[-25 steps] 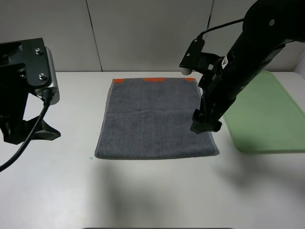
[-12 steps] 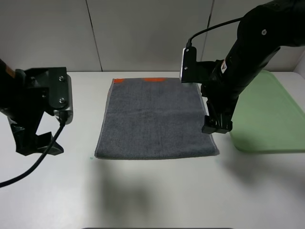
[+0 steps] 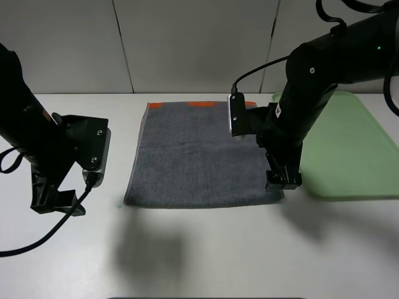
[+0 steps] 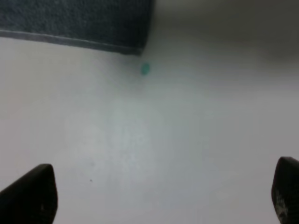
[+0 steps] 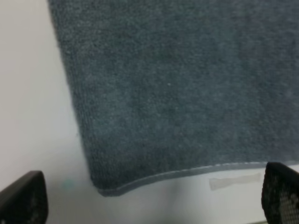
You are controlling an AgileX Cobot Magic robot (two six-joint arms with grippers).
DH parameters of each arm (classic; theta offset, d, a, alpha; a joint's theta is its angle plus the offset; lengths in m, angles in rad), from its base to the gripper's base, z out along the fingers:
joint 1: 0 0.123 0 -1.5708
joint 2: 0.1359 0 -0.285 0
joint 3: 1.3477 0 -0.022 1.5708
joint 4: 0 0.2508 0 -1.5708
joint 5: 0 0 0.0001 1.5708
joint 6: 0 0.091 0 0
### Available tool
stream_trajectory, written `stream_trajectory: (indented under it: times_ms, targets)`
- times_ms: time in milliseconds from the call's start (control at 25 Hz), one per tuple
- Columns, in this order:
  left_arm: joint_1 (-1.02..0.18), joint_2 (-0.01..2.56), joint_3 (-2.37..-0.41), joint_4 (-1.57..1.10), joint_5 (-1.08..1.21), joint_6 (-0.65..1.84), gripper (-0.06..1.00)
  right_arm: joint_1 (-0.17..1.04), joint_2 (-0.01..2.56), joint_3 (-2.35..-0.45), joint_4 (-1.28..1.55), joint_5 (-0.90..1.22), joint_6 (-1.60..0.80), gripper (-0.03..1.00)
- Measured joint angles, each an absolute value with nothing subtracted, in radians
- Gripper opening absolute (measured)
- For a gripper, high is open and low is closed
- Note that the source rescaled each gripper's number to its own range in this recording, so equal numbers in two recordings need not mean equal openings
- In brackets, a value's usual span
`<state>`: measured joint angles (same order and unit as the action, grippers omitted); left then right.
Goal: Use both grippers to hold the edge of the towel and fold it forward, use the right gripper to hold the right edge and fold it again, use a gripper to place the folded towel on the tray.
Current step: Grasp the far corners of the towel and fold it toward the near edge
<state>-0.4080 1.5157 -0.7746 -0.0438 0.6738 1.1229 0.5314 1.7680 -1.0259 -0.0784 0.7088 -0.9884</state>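
Right end effector (image 3: 283, 180) hovers over the towel (image 3: 193, 156) corner

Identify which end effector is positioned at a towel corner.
The right end effector, at the near right corner of the towel; the left end effector is over the table, off it.

Overhead, we see the right gripper (image 3: 283, 180) covering the towel (image 3: 187, 156) at its near right corner; its arm masks part of the orange band (image 3: 202, 103). Tray (image 3: 349, 149) cut by the frame edge. Left wrist view blurred; left gripper (image 4: 156, 196) shows only fingertips (image 4: 28, 198).
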Motion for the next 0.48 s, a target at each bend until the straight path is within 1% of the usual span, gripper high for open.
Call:
stream_trajectory:
  times_ms: [480]
  targets:
    - [-0.408,1.516,-0.775,-0.044,0.626,1.175,0.91,0.531,1.804,-1.023,-0.076,0.696,-1.116,1.0]
